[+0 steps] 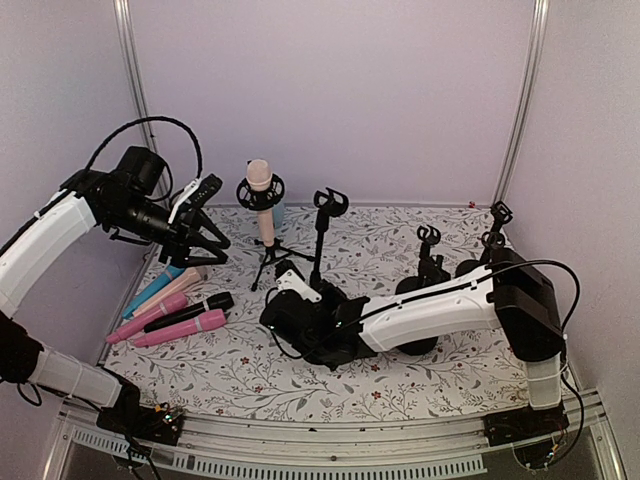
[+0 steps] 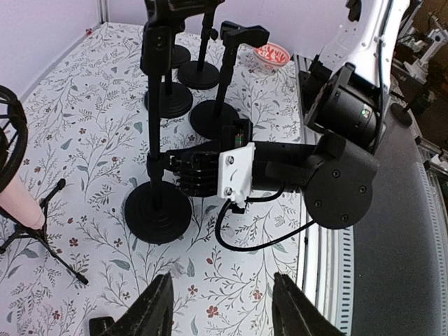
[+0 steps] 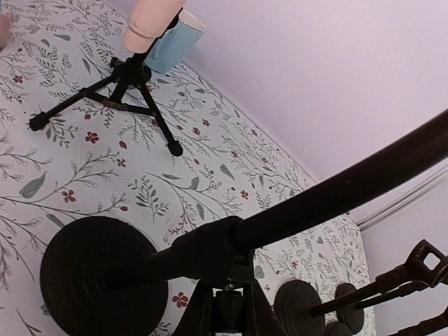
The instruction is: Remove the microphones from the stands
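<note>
Left tool (image 2: 222,311), fingers (image 2: 152,308) cropped by frame edge

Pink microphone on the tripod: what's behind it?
A light blue cup-like cylinder, just behind the pink microphone. The microphone covers part of it, and its inside is not visible.

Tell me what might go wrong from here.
1. The pink microphone sits in a thin-legged tripod stand that nothing holds. If the open, empty left pincer pulls on it, the whole tripod may lift or topple.
2. The right pincer is shut on the pole of the empty round-base stand, whose base lies near the tripod's legs. Moving it could knock the tripod over.
</note>
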{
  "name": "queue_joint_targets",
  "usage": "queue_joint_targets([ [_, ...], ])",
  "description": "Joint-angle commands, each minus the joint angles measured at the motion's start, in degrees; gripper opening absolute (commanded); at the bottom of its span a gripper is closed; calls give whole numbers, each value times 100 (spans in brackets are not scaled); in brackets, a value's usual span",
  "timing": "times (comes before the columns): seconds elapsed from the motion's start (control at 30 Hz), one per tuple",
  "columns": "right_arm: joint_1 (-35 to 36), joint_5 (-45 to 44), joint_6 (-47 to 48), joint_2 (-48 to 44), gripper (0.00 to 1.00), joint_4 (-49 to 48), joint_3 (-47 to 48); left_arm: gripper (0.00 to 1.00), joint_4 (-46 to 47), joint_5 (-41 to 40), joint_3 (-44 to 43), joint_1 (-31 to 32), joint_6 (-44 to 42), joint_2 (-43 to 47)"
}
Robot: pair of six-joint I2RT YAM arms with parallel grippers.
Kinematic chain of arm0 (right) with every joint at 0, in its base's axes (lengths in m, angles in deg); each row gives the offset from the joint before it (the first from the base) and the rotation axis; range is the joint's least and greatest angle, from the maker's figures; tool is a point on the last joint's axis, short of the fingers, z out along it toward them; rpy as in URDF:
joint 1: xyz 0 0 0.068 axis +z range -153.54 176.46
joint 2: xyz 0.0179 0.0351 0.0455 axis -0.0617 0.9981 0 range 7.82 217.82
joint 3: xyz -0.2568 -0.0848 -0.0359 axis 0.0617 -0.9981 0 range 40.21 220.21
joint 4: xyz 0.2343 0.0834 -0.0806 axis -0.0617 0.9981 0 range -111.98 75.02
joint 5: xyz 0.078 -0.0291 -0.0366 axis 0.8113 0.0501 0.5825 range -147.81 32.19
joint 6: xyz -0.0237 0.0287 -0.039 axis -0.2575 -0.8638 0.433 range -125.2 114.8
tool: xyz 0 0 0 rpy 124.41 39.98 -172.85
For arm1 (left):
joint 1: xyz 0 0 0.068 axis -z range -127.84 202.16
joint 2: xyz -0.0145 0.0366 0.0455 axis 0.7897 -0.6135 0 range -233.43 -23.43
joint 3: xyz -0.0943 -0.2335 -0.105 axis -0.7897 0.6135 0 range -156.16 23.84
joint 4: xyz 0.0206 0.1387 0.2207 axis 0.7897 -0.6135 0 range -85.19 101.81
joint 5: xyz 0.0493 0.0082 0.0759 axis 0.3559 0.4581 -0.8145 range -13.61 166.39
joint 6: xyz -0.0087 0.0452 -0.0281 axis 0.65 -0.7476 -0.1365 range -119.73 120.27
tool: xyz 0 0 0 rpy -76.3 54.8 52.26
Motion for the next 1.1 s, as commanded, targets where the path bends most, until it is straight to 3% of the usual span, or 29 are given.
queue_joint_targets([
  [0.0, -149, -517, 688, 440, 13, 1204, -174, 49, 98, 101, 84, -52, 60, 100],
  [0.2, -94, -491, 1082, 407, 25, 1171, -69, 49, 147, 101, 147, -56, 113, 171],
  [0.37, 93, -403, 1757, 395, 28, 499, 78, 49, 212, 112, 216, -57, 153, 214],
  [0.5, 206, -147, 1848, 243, 46, 510, 178, 48, 224, 99, 224, -57, 175, 258],
  [0.67, 201, 1707, 131, -1082, 63, 1105, -221, 48, 219, 75, 224, -57, 184, 292],
  [0.83, -183, 4455, -1311, -2578, 65, 487, -1350, 48, 184, 59, 233, -82, 127, 337],
  [1.07, -1086, 6622, -3233, -3604, 59, -771, -2532, 48, 72, 91, 190, -136, 16, 353],
])
